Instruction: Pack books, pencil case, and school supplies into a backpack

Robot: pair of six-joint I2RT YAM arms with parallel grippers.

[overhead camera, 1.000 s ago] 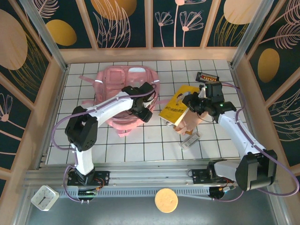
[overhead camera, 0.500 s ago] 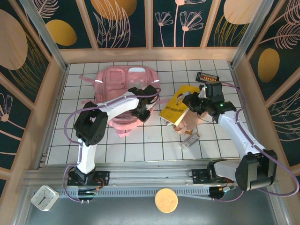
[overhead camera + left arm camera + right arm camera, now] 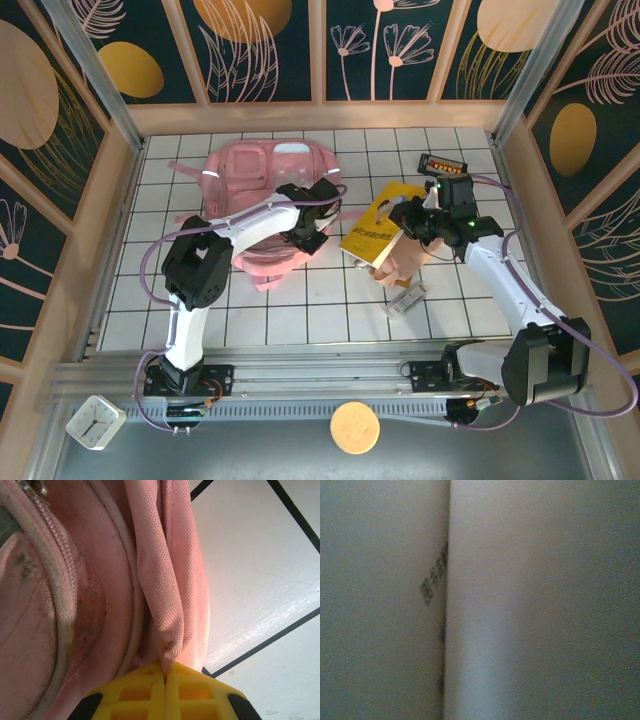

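The large soft pink fabric backpack [image 3: 250, 172] lies flat on the white tiled table [image 3: 300, 300], left of centre, its lower right edge under the left gripper [image 3: 316, 232]. In the left wrist view that gripper [image 3: 165, 672] has its yellow fingers [image 3: 135, 695] pressed together on a narrow fold of the backpack's [image 3: 100, 580] woven fabric, and a zip track [image 3: 67, 575] runs near the pinched ridge. The right gripper [image 3: 412, 220] sits at the right edge of the thin yellow book with a cartoon cover [image 3: 372, 230], which lies just right of the bag. I cannot tell whether its jaws are clamped on the book, as its wrist camera faces a pale blurred surface. The likely trouble is that the fold is thin, so a lift could pull it free. If the pinch has caught the outer wall rather than the flap, it could instead drag the whole bag toward the book without opening a mouth.
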